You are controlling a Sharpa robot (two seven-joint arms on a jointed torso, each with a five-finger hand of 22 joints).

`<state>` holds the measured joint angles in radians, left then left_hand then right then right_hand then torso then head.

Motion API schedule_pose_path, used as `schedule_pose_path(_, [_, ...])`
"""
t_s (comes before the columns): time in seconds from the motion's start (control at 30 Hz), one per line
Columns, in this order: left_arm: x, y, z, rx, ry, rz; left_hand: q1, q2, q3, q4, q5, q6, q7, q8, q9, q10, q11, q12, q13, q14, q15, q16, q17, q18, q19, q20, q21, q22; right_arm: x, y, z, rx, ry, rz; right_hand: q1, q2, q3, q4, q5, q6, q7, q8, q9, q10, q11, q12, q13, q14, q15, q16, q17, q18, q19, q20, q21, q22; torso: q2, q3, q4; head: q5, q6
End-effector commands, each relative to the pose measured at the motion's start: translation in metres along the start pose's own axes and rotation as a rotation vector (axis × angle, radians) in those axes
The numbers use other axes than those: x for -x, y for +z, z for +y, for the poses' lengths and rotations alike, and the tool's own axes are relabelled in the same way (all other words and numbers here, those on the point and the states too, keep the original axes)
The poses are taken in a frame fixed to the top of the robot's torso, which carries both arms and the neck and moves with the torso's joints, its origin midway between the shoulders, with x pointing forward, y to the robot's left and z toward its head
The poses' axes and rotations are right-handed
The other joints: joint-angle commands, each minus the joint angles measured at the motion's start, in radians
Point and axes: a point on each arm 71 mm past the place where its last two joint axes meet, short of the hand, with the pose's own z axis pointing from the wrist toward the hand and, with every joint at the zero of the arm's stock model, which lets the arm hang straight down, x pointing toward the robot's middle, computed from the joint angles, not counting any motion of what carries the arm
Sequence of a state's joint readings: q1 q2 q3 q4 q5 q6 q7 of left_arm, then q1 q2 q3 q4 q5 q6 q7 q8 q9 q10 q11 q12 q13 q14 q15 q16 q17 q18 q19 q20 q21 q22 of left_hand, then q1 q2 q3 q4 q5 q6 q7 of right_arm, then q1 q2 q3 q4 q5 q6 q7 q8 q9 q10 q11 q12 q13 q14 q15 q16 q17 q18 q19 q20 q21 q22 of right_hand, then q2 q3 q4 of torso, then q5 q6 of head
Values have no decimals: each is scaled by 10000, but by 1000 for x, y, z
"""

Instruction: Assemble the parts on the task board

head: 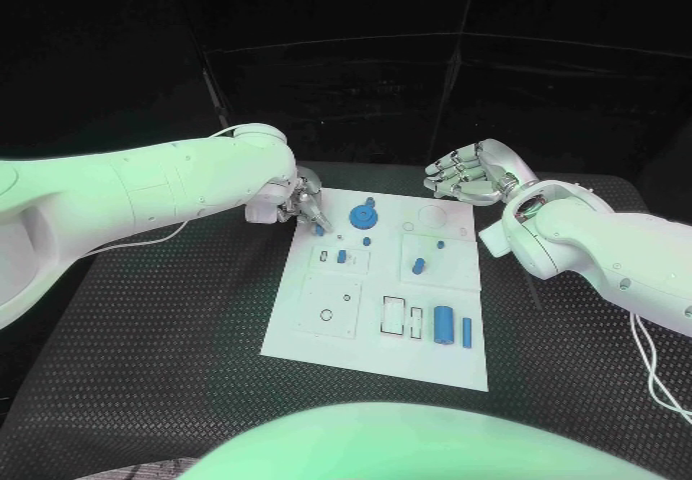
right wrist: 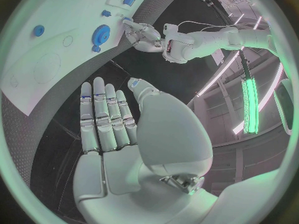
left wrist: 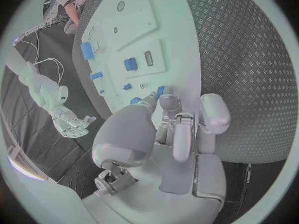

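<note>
We see our left hand [head: 296, 205] at the task board's [head: 325, 335] far left corner, fingertips pinching a small blue part [head: 319, 229]. Our right hand [head: 469, 172] hovers past the far right corner, fingers apart, holding nothing.

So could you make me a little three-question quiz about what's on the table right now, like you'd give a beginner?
1. True or false: the right hand holds a blue piece.
2. Which hand is at the white board's far left corner? A) left hand B) right hand C) neither
3. Fill in: the round blue gear lies on the ____ half of the board.

Key:
1. False; it hangs open, off the board.
2. A; its fingertips are at a small blue piece.
3. Far.
</note>
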<state>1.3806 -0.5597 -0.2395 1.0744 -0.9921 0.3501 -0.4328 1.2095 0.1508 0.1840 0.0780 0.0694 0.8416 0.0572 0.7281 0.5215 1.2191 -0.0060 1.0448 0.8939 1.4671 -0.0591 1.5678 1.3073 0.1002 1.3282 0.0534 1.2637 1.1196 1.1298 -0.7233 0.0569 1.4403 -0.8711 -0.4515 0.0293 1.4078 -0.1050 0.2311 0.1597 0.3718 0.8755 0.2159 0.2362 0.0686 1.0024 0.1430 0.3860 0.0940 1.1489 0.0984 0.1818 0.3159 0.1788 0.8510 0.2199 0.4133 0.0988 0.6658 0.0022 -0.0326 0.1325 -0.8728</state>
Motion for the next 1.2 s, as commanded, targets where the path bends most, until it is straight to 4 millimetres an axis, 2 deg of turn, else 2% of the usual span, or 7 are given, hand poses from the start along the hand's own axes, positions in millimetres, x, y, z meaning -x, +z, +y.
schedule_pose_path(0.03, [-1, -4, -1, -202, -368, -280, 118, -29, 122, -170, -52, -96, -24, 122, 127, 49, -77, 54, 7, 1037, -98, 30, 2635, -11, 13, -87, -18, 22, 1, 1, 1, 70, 33, 7, -29, -49, 51, 3, 9, -21, 18, -50, -5, 2, 56, -69, -10, 64, 15, -37, -14, 38, 39, 0, -42, -15, 1, 5, 4, 27, 2])
schedule_pose_path(0.3, [-9, -14, 1, -428, -531, -537, 219, -93, 437, -466, -66, -217, -45, 276, 291, 82, -99, 76, 13, 1037, -116, 30, 2635, -20, 36, -108, -4, 65, 2, 1, -1, 19, 29, -7, -67, -38, 47, 19, 19, -31, 27, -54, -3, -2, 67, -78, -56, 67, 26, -80, -38, 38, 44, 11, -91, -40, 5, 1, -15, 51, 2])
schedule_pose_path(0.67, [-24, -28, 0, -719, -630, -687, 223, -128, 580, -567, -73, -239, -55, 341, 355, 133, -110, 119, 47, 1037, -122, 30, 2635, -28, 61, -115, 18, 104, 4, 1, -4, -58, 1, -33, -94, -38, 39, 29, 18, -39, 32, -57, -2, -7, 73, -84, -87, 68, 33, -110, -54, 38, 48, 18, -123, -57, 12, 3, 9, 90, 2])
schedule_pose_path(0.8, [-26, -31, -3, -766, -474, -840, 225, -136, 605, -585, -75, -240, -56, 353, 366, 142, -112, 125, 50, 1037, -124, 30, 2635, -30, 68, -116, 26, 117, 4, 1, -4, -71, -3, -29, -95, -38, 39, 29, 18, -40, 32, -57, -2, -7, 73, -84, -87, 69, 33, -110, -54, 38, 48, 18, -124, -57, 21, -3, -12, 142, 2])
schedule_pose_path(0.93, [-28, -33, -3, -809, -332, -969, 224, -148, 639, -609, -77, -239, -60, 371, 382, 163, -116, 144, 67, 1037, -126, 30, 2635, -34, 81, -118, 39, 137, 4, 1, -4, -77, -5, -27, -95, -38, 39, 29, 18, -40, 32, -57, -2, -7, 73, -84, -87, 69, 33, -110, -54, 38, 48, 18, -124, -57, 9, -6, -35, 129, 2])
schedule_pose_path(1.0, [-29, -35, -3, -822, -188, -1067, 224, -157, 654, -621, -79, -237, -62, 380, 389, 179, -118, 160, 82, 1037, -127, 30, 2635, -39, 96, -119, 55, 161, 4, 1, -5, -81, -7, -34, -95, -38, 39, 29, 18, -40, 32, -57, -2, -7, 73, -84, -87, 69, 33, -110, -54, 38, 48, 18, -124, -57, 13, -13, -36, 116, 2])
schedule_pose_path(1.2, [-31, -36, -2, -824, -8, -1144, 221, -167, 666, -632, -84, -235, -64, 389, 397, 194, -119, 173, 95, 1037, -129, 30, 2635, -42, 104, -120, 65, 175, 5, 2, -6, -103, 0, -58, -95, -38, 39, 30, 18, -40, 32, -57, -2, -7, 73, -84, -88, 69, 33, -111, -54, 38, 48, 18, -125, -57, 5, 1, -19, 142, 2])
